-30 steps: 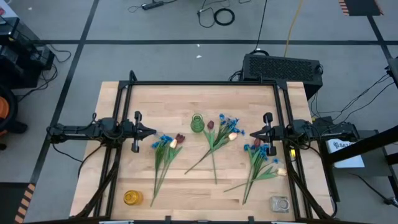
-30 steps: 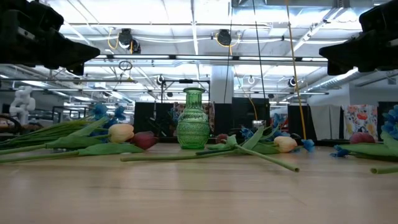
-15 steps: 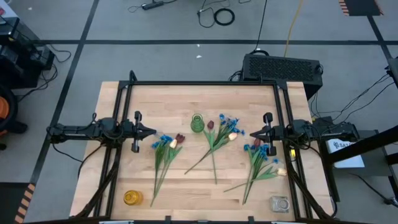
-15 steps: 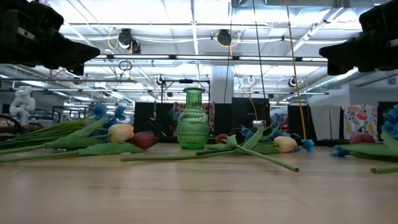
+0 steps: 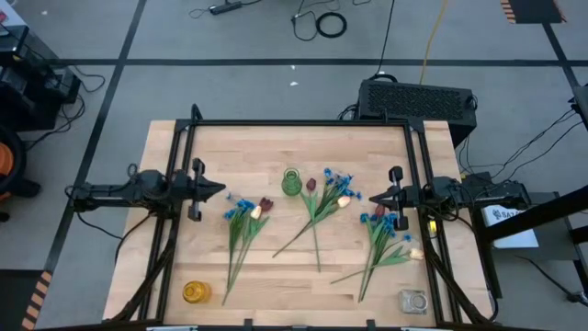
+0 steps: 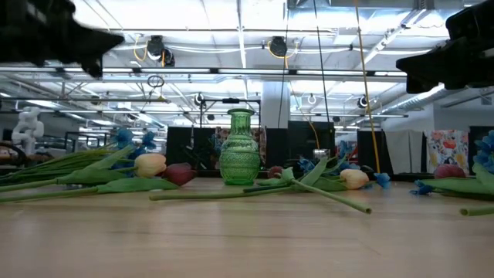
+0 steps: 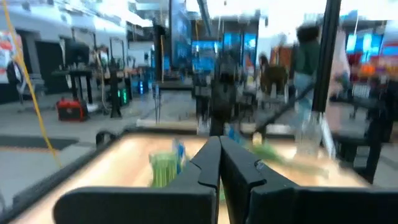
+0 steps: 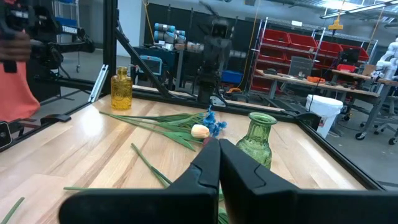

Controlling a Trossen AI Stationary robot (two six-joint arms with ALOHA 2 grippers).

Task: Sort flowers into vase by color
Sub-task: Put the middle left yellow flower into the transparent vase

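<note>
Our left gripper [image 5: 220,192] hangs above the table's left side with its fingers pressed together on nothing. Just beyond its tip lies the first bunch of flowers [image 5: 243,225]: blue blossoms, a dark red tulip and a cream tulip, their stems trailing away toward the table's front edge. Farther out in the direction it points stands the green vase [image 5: 291,182], upright and empty.

Our right gripper [image 5: 374,198] faces it from the opposite side, likewise closed and holding nothing. A second bunch [image 5: 322,202] lies ahead of its tip, next to the green vase, and a third bunch [image 5: 386,241] lies just beside and below it.

A yellow vase [image 5: 195,292] stands well to the side of our left gripper at the front corner; a clear vase [image 5: 412,301] stands at the front corner on the right gripper's side.
</note>
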